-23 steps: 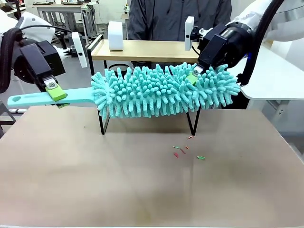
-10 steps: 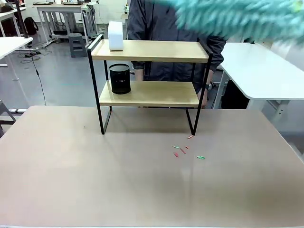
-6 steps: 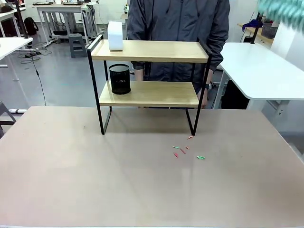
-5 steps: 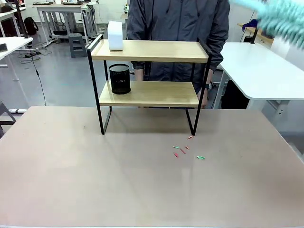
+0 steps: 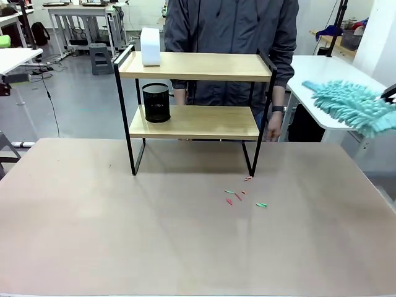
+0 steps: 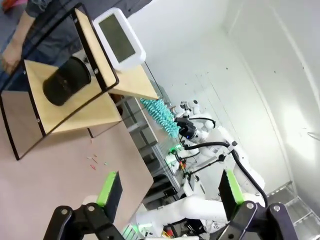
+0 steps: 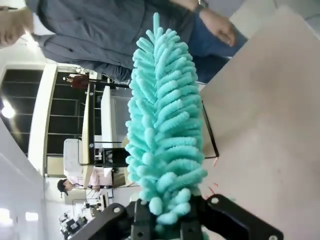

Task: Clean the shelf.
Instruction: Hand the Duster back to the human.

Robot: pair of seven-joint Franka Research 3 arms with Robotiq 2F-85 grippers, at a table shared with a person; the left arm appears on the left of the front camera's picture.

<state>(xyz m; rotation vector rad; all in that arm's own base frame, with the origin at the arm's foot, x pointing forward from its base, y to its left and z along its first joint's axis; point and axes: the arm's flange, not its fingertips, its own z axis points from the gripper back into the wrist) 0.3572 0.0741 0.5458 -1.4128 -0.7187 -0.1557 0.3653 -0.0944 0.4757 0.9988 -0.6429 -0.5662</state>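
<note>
The shelf [image 5: 195,66] stands at the table's far middle, with two light boards in a black frame. It also appears tilted in the left wrist view, shelf [image 6: 95,107]. A fluffy teal duster [image 5: 352,106] pokes in from the right edge, level with the lower board and well clear of the shelf. In the right wrist view my right gripper [image 7: 167,219] is shut on the head of the duster [image 7: 165,125], whose handle points away toward the person. My left gripper [image 6: 170,192] stands open with nothing between its green pads [image 6: 109,187].
A black mesh cup [image 5: 156,103] sits on the lower board and a white device [image 5: 150,46] on the top board's left end. Small red and green scraps [image 5: 242,196] lie on the tan table in front of the right leg. A person [image 5: 232,28] stands behind the shelf.
Both grippers held the duster across the shelf front. It then rose, swung right and came down at the right edge, held by the right gripper alone; the left gripper let go.
</note>
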